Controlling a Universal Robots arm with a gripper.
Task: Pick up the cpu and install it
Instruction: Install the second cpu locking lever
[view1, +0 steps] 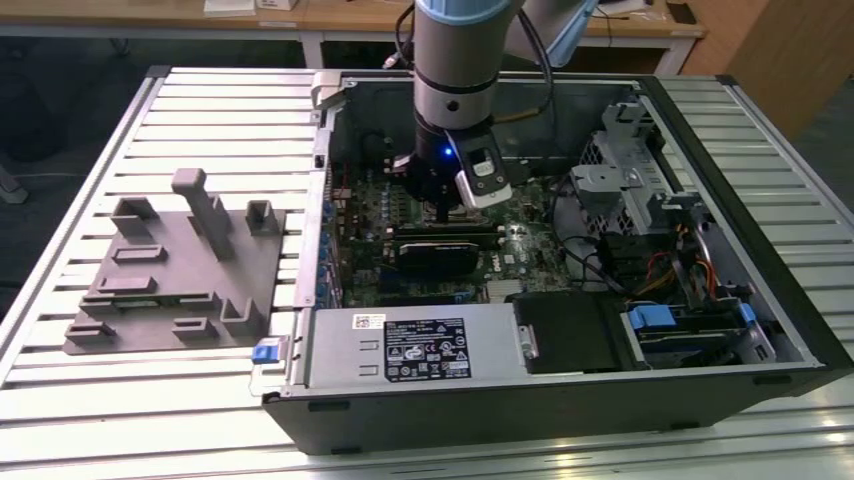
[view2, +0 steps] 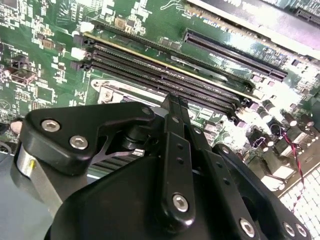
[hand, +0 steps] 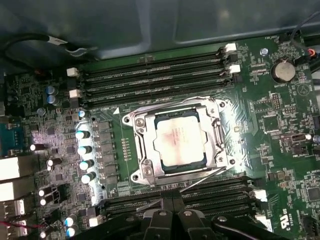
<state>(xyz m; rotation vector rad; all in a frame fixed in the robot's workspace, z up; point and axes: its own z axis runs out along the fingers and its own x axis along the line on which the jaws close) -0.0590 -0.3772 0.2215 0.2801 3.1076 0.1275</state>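
Note:
The cpu (hand: 179, 137), a flat square chip with a shiny silver top, lies flat inside the metal socket frame (hand: 141, 150) on the green motherboard (hand: 280, 130) in the first wrist view. My gripper (hand: 172, 204) hangs just above the board, beside the socket on its memory-slot side, apart from the chip. Its black fingers (view2: 172, 107) stand pressed together with nothing seen between them, so it is shut. In the exterior view the gripper (view1: 445, 212) reaches down into the open computer case, and the arm hides the socket.
Black memory slots (hand: 155, 80) run along both sides of the socket. A black block (view1: 434, 255) lies on the board near the gripper. The power supply (view1: 414, 345), drive cage (view1: 641, 190) and case walls hem the arm in. A grey fixture tray (view1: 174, 270) sits on the table at the exterior view's left.

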